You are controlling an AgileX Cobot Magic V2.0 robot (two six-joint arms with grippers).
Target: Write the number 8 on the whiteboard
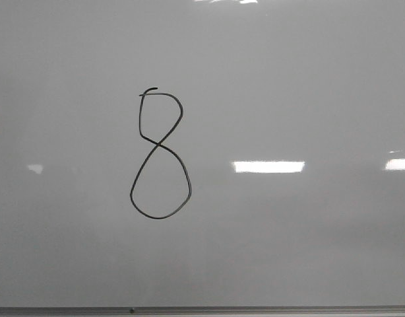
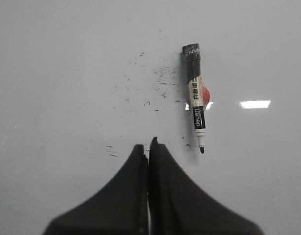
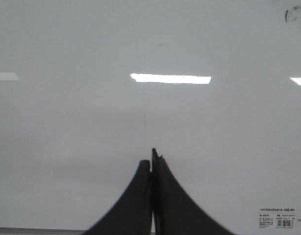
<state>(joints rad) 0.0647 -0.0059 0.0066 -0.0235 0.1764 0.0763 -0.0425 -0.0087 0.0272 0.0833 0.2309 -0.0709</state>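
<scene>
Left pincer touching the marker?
Apart. The left wrist view shows bare whiteboard between the shut left pincer and the marker, which lies off to one side, uncapped.

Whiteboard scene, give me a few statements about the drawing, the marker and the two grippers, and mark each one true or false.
1. A black figure eight is drawn on the whiteboard. True.
2. The left gripper is holding the marker. False: the marker lies on the board beside the gripper, and the fingers are shut on nothing.
3. The marker's cap is on. False: its dark writing tip is bare.
4. The right gripper is shut and holds nothing. True.
5. The eight's upper loop is bigger than the lower one. False: the lower loop is the larger.
6. Small black ink specks mark the board near the marker. True.
</scene>
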